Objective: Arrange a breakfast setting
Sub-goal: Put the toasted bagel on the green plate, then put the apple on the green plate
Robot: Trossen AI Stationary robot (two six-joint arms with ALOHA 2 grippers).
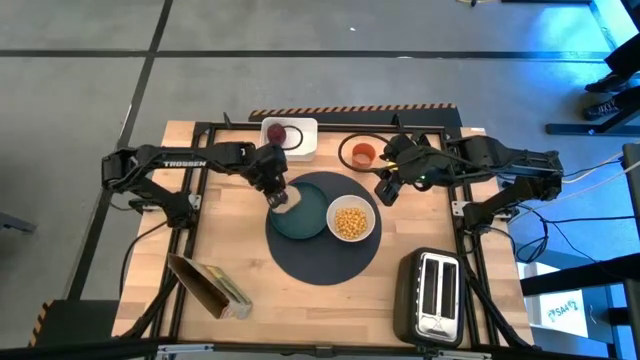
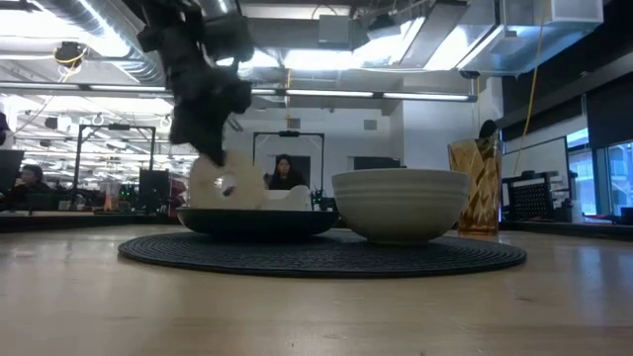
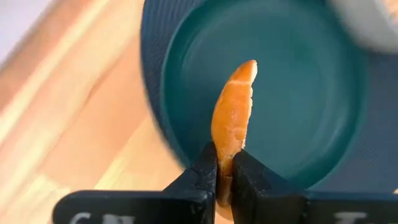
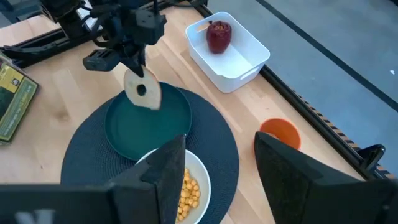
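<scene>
A dark round mat (image 1: 325,262) lies mid-table with a teal plate (image 1: 305,218) and a white bowl (image 1: 351,221) of yellow cereal (image 4: 188,189) on it. My left gripper (image 1: 277,196) is shut on a bagel half (image 4: 143,91) above the plate's far left rim. A red fruit (image 4: 218,35) sits in a white tray (image 1: 290,137) at the far edge. A small orange cup (image 1: 362,153) stands far right of the mat. My right gripper (image 1: 385,190) is open and empty, beside the bowl's far right. No spoon shows. My left gripper pinches the bagel half's upper rim (image 3: 226,163) between its two fingers, one on each flat face. The fingers point down from above. The bagel half hangs on edge below them, over the plate; in the low view its lower part (image 2: 229,188) is at plate-rim height.
A silver-and-black toaster (image 1: 432,292) stands at the near right corner. A yellow-green cereal box (image 1: 208,288) lies at the near left. People sit in the room behind the table. Bare wood lies left of the mat.
</scene>
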